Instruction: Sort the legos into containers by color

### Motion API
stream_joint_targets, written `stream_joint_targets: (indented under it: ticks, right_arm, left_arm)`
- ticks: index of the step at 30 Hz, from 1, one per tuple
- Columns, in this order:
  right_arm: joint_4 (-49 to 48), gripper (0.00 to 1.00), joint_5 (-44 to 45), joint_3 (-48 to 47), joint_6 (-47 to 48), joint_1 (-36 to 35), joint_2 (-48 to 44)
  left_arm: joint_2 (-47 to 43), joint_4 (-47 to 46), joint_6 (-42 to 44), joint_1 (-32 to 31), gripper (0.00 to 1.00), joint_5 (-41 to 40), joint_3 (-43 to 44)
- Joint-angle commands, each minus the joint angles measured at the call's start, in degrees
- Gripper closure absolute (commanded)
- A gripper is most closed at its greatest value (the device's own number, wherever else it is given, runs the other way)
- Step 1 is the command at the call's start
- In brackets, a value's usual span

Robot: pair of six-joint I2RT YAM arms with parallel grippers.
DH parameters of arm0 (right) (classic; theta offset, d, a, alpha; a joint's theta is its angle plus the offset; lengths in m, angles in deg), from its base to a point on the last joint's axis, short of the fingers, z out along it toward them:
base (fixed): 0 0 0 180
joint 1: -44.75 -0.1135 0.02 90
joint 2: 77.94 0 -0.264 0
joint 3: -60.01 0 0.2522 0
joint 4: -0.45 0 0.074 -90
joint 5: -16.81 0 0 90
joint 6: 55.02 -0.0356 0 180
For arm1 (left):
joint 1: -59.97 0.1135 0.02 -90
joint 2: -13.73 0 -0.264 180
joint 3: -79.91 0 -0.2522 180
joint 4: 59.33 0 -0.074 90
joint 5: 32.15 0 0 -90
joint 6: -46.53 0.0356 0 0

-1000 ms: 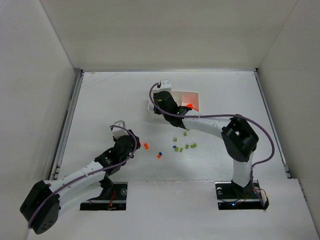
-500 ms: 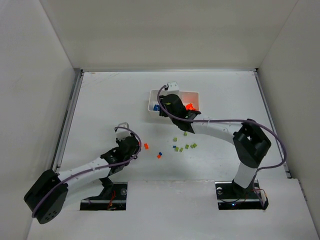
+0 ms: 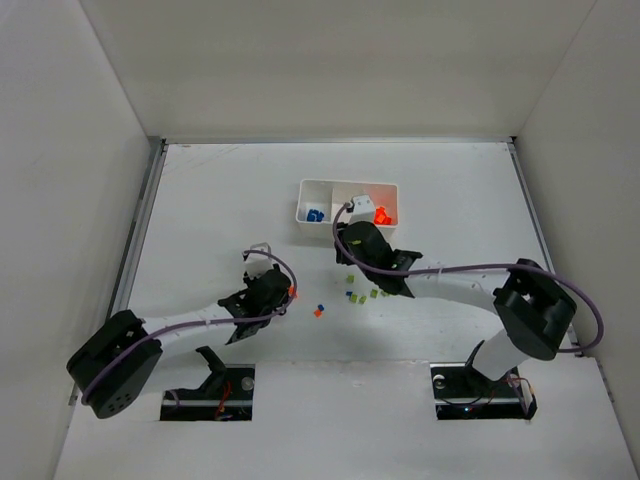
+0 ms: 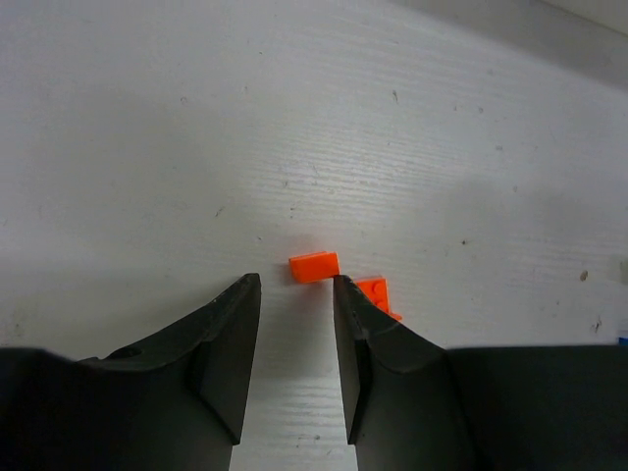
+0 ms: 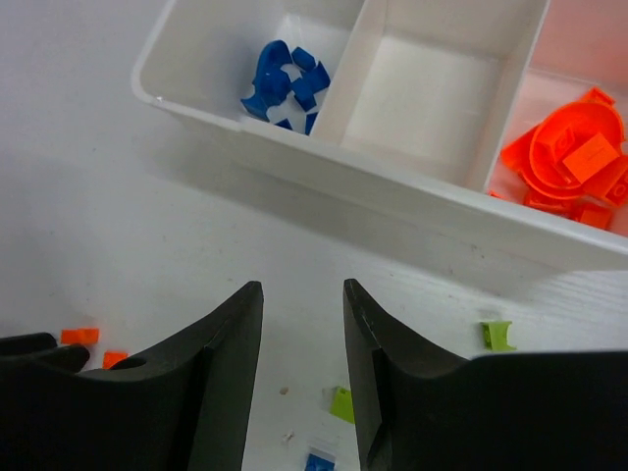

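Two orange legos lie on the table. One (image 4: 314, 266) sits just past the tips of my open left gripper (image 4: 294, 285) (image 3: 284, 293); the other (image 4: 373, 288) lies against the outside of its right finger. Nothing is between the jaws. My right gripper (image 5: 302, 289) (image 3: 343, 238) hangs open and empty over the table, just in front of the white tray (image 5: 392, 186) (image 3: 303, 196). Blue legos (image 5: 285, 83) fill the left container, orange ones (image 5: 574, 167) the right, and the middle container (image 5: 432, 88) shows only its bare floor.
Loose yellow-green bricks (image 3: 372, 293) (image 5: 497, 335) lie under and beside the right arm. A blue brick (image 3: 321, 306) and an orange one (image 3: 316, 313) sit between the two arms. White walls enclose the table on three sides.
My right gripper pulled back from over the tray towards the near side and opened wider. The left gripper slid right up to the orange bricks, its jaws narrowing slightly.
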Motion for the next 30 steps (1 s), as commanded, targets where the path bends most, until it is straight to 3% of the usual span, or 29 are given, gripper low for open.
stream_joint_targets:
  ticks: [1, 13, 24, 30]
  right_arm:
    - [-4.33, 0.56, 0.59, 1.6, -1.03, 0.03, -3.03]
    - [-5.74, 0.55, 0.07, 8.18, -2.26, -1.03, -9.0]
    - [-7.58, 0.55, -0.9, 14.43, -4.46, -0.94, -12.43]
    - [-7.59, 0.55, -1.08, 16.27, -4.55, -1.12, -16.03]
  left_arm:
    - [1.89, -1.85, 0.38, 0.62, 0.68, -1.73, 2.16]
    - [6.9, -2.82, 0.82, 0.0, 0.75, -3.93, 4.45]
    - [9.27, 1.05, 1.88, -0.96, 0.66, -8.5, 7.26]
    - [13.23, 0.43, 3.1, -0.61, 0.76, -8.94, 9.81]
